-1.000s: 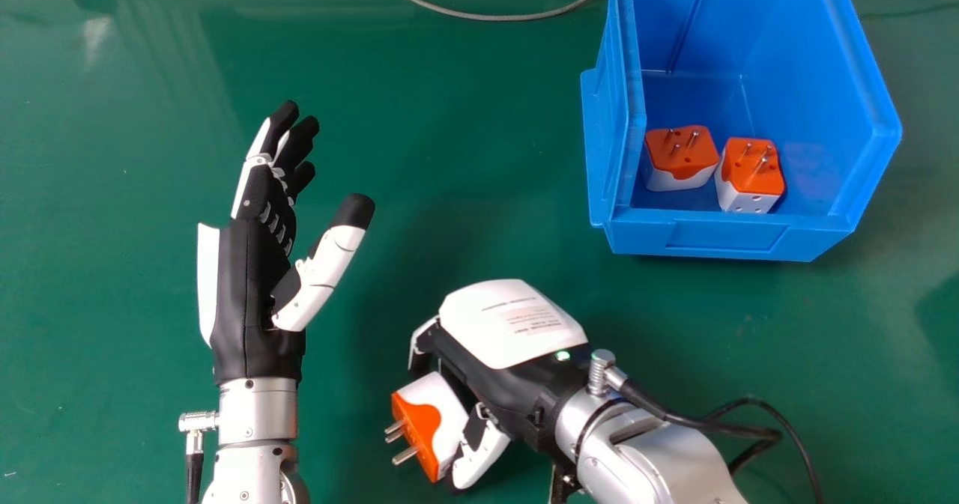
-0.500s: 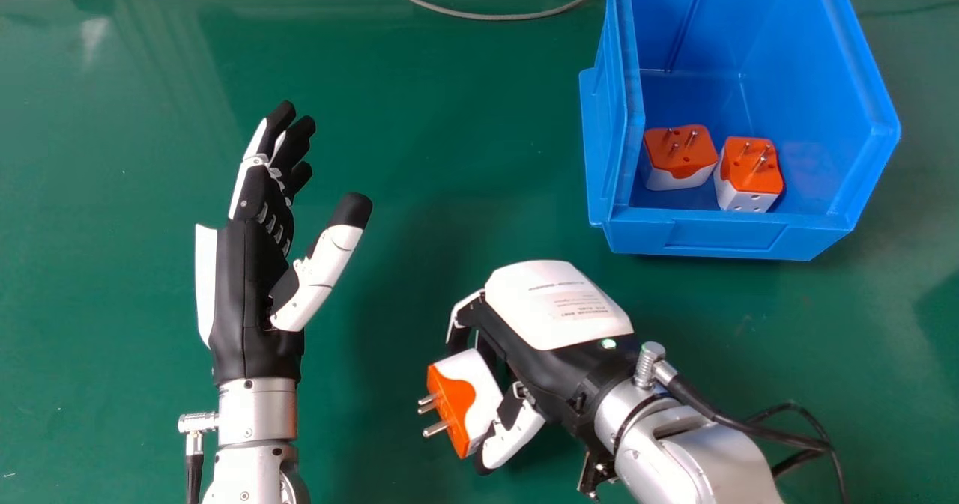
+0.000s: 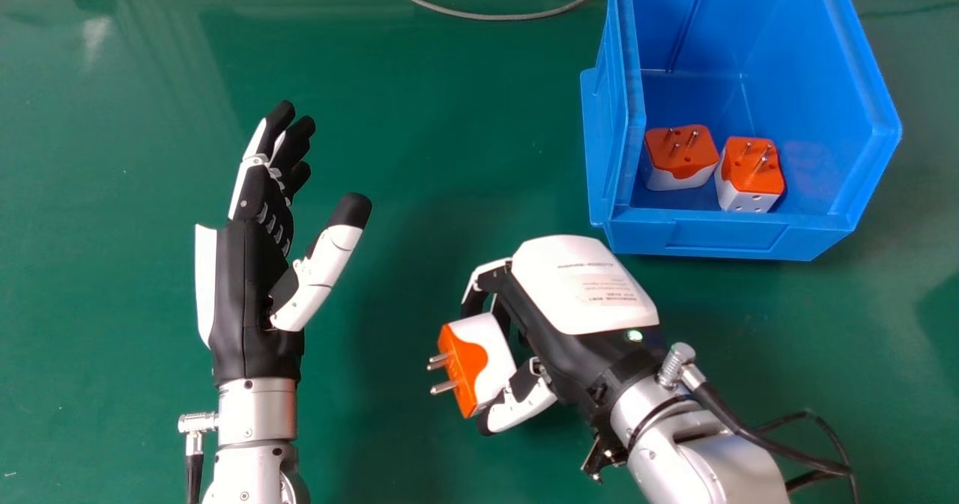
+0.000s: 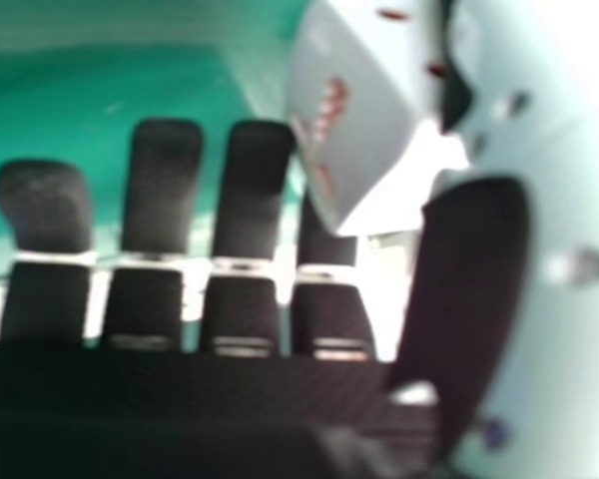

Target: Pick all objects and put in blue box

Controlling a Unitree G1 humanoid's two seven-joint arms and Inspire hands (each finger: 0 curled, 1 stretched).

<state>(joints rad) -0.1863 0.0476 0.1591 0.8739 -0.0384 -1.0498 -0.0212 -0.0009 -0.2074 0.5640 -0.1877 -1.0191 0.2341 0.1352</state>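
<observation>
Transfer looks to be the step in hand – the right hand point(image 3: 573, 309) has fingers point(image 3: 483, 272) clasping an orange-and-white adapter point(image 3: 483, 362), outside the blue box point(image 3: 730, 238); next, likely, lift over the rim and release; the left hand point(image 3: 251, 294) is relaxed, open

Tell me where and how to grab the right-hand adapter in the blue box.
Probably grip the adapter by its blocky sides, coming down from above and slightly right: its pins point up, the box walls it in, and its neighbour sits close on the left.
</observation>
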